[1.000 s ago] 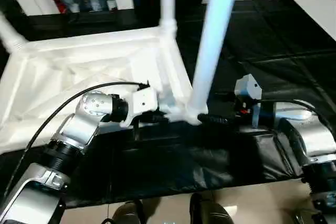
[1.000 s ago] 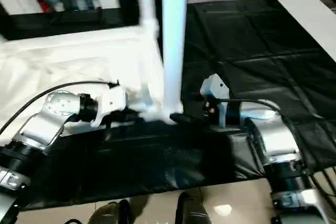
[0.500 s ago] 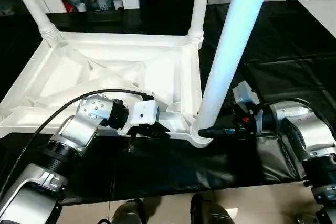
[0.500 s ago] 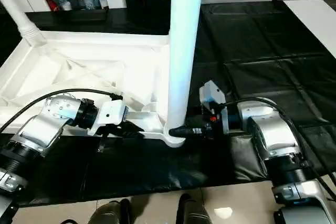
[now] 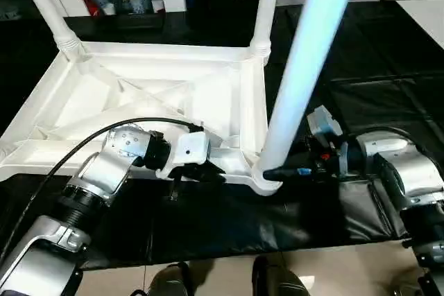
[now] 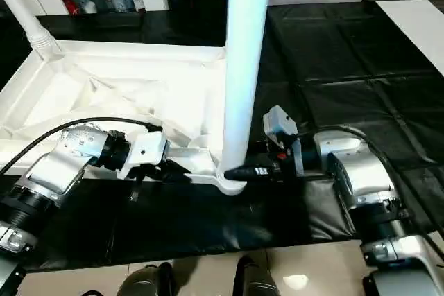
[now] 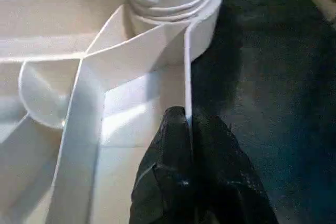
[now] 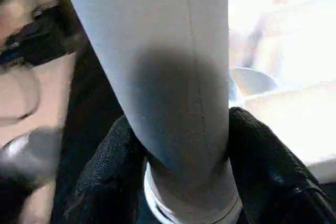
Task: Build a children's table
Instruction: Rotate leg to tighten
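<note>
Plastic table top [image 5: 139, 95], white, upside down on the black-sheeted bench [image 5: 374, 46], ribbed underside facing up. At far left, far-left leg [image 5: 45, 5] upright in its socket.

Next, left gripper [image 5: 207, 171] at the near edge of the top: jaws clenched on the thin rim wall [image 7: 186, 77], one finger on each face of it, a little way short of the corner. Good place to steady the top; the rim looks thin and likely to flex, so probably better for holding against sliding than for lifting.

Further right, far-right leg [image 5: 267, 5] seated at the back corner. In front of it, near-right leg [image 5: 305, 67] standing in the near corner socket [image 5: 263, 184], leaning slightly.

At right, right gripper [image 5: 277, 171] low on that leg, just above the socket: jaws grasping it, a pad against either side.

Likely handling: hollow moulded plastic, light, stiff along the legs, smooth and tapered, so apt to slip through a loose grip. Best taken low near the socket, as now, for pressing or twisting home; a hold higher up would probably lever the light top off the bench. Near-left corner out of view to the left.
</note>
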### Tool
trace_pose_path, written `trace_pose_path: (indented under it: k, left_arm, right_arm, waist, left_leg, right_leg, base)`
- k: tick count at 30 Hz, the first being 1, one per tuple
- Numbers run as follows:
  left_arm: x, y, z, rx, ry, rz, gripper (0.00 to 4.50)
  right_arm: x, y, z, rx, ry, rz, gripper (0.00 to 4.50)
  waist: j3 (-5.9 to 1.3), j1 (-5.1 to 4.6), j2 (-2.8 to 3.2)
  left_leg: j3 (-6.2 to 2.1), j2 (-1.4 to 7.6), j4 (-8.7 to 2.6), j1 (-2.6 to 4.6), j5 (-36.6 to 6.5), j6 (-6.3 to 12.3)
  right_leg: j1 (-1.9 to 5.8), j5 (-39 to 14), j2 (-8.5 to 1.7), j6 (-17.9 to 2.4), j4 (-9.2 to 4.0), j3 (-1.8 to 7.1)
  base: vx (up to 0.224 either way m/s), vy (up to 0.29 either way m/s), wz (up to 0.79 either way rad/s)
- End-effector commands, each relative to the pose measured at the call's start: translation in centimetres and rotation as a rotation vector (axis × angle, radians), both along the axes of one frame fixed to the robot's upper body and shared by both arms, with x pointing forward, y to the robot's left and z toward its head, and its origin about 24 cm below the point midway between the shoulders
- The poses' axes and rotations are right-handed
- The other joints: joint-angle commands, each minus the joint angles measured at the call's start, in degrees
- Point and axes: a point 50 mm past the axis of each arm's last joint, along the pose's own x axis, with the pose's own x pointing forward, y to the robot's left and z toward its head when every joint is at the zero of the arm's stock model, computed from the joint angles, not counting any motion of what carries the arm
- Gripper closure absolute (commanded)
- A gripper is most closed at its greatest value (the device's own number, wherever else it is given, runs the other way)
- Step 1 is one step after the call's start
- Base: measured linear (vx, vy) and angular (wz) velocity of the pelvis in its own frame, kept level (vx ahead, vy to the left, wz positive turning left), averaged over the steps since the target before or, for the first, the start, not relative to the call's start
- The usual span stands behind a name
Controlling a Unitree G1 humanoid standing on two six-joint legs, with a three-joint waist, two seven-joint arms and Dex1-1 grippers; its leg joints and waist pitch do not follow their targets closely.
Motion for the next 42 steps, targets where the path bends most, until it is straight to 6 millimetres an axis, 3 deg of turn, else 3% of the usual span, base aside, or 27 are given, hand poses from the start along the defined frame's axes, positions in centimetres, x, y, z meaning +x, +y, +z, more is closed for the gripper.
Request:
trace_pose_path:
  k: [1,2,3,5,7,8,11,14,17,22,26,29,33,42]
  left_arm:
    - [0.7,-0.7,0.4,-0.003,-0.04,0.068,4.5]
    - [0.9,-1.2,0.7,-0.027,-0.04,0.127,4.5]
    - [1.2,-1.6,0.9,-0.049,-0.038,0.175,4.5]
    - [1.6,-2.3,1.2,-0.076,-0.041,0.244,4.5]
    - [2.0,-3.0,1.4,-0.097,-0.049,0.304,4.5]
    - [2.3,-3.8,1.6,-0.123,-0.05,0.362,4.5]
    - [2.6,-4.8,1.8,-0.155,-0.054,0.423,4.5]
    - [2.7,-6.5,2.2,-0.207,-0.053,0.488,4.5]
    - [2.5,-7.1,2.2,-0.212,-0.046,0.489,4.5]
    - [2.6,-5.6,2.0,-0.16,-0.071,0.474,4.5]
    - [2.1,-3.4,1.5,-0.076,-0.097,0.374,4.5]
    - [1.6,-2.5,1.2,-0.052,-0.097,0.301,4.5]
    - [1.0,-1.5,0.9,-0.02,-0.095,0.181,4.5]
    - [-0.6,-0.4,0.4,-0.002,-0.003,-0.071,4.5]
  right_arm:
    - [-0.1,1.5,-0.3,0.012,0.017,-0.034,2.51]
    - [0.2,2.4,-0.4,0.03,0.015,-0.13,2.51]
    - [0.4,3.2,-0.3,0.057,0.018,-0.191,2.51]
    - [0.7,4.4,-0.3,0.074,0.02,-0.276,2.51]
    - [1.0,5.5,-0.5,0.07,0.018,-0.352,2.51]
    - [1.4,6.3,-0.6,0.068,0.032,-0.442,2.51]
    - [1.8,7.5,-0.5,0.067,0.027,-0.526,2.51]
    - [2.0,9.3,-0.3,0.108,0.052,-0.619,2.51]
    - [2.0,9.7,-0.2,0.116,0.024,-0.628,1.82]
    - [1.6,8.2,-0.4,0.116,-0.001,-0.59,1.51]
    - [0.9,5.0,-0.6,0.08,-0.044,-0.466,1.1]
    - [0.7,3.5,-0.4,0.055,-0.079,-0.4,0.85]
    - [0.6,1.5,0.0,-0.038,-0.188,-0.29,0.85]
    - [-0.3,-0.4,0.3,-0.046,-0.114,-0.006,1.01]
  waist:
    - [-4.44,-0.46,-0.19]
    - [-4.27,-0.79,-0.32]
    - [-4.01,-1.09,0.22]
    - [-4.06,-1.78,-0.1]
    - [-3.93,-2.55,0.13]
    - [-3.83,-3.05,0.08]
    - [-3.98,-3.74,0.19]
    - [-4.24,-4.04,0.37]
    - [-4.42,-3.94,0.34]
    - [-5.0,-3.5,0.31]
    - [-5.41,-3.17,0.22]
    - [-5.64,-2.9,0.2]
    - [-5.56,-2.37,0.36]
    - [-5.32,-1.15,0.44]
  left_leg:
    - [-1.06,1.67,-3.85,1.25,-14.3,3.06]
    - [-1.15,1.46,-3.91,1.31,-15.32,2.41]
    - [-1.29,1.3,-3.91,1.3,-16.33,1.94]
    - [-1.63,1.09,-4.01,1.07,-17.21,1.31]
    - [-1.67,1.01,-3.98,1.27,-18.17,1.01]
    - [-1.76,0.84,-3.95,1.17,-18.97,1.07]
    - [-1.79,0.62,-3.79,1.3,-19.29,1.56]
    - [-1.71,0.75,-3.9,1.19,-18.42,2.23]
    - [-1.72,0.92,-4.08,1.25,-18.6,2.83]
    - [-1.44,1.21,-4.03,0.99,-15.54,4.0]
    - [-1.07,1.22,-3.61,0.74,-11.87,6.31]
    - [-0.93,1.17,-3.33,0.6,-9.74,7.34]
    - [-0.88,1.22,-3.2,0.67,-9.63,7.02]
    - [-0.87,1.85,-3.42,1.25,-12.64,6.19]
  right_leg:
    - [3.72,-27.4,-2.99,-10.1,-4.11,2.07]
    - [3.69,-30.29,-2.95,-8.62,-4.5,1.97]
    - [3.5,-32.67,-3.01,-7.71,-4.65,1.89]
    - [3.68,-35.63,-3.02,-5.85,-5.13,1.44]
    - [3.15,-36.31,-2.85,-5.16,-5.46,1.35]
    - [3.24,-37.22,-2.76,-4.66,-5.72,1.05]
    - [3.12,-37.71,-2.69,-3.8,-6.2,0.75]
    - [3.17,-35.38,-2.71,-4.2,-6.35,0.64]
    - [3.3,-32.66,-2.66,-4.73,-6.09,0.82]
    - [3.79,-24.24,-2.82,-7.92,-4.89,1.55]
    - [4.45,-17.32,-2.88,-11.01,-3.99,1.92]
    - [4.6,-15.13,-2.86,-12.38,-3.55,1.98]
    - [4.51,-16.37,-2.64,-12.26,-3.54,1.91]
    - [4.21,-19.02,-2.61,-12.89,-3.54,1.89]
  base:
    - [0.0,0.0,0.0]
    - [0.0,0.0,0.0]
    - [0.0,0.0,0.0]
    - [0.0,0.0,0.0]
    - [0.0,0.0,0.0]
    - [0.0,0.0,0.0]
    - [0.0,0.0,0.0]
    - [0.0,0.0,0.0]
    - [0.0,0.0,0.0]
    - [0.0,0.0,0.0]
    - [0.0,0.0,0.0]
    - [0.0,0.0,0.0]
    - [0.0,0.0,0.0]
    - [0.0,0.0,0.0]
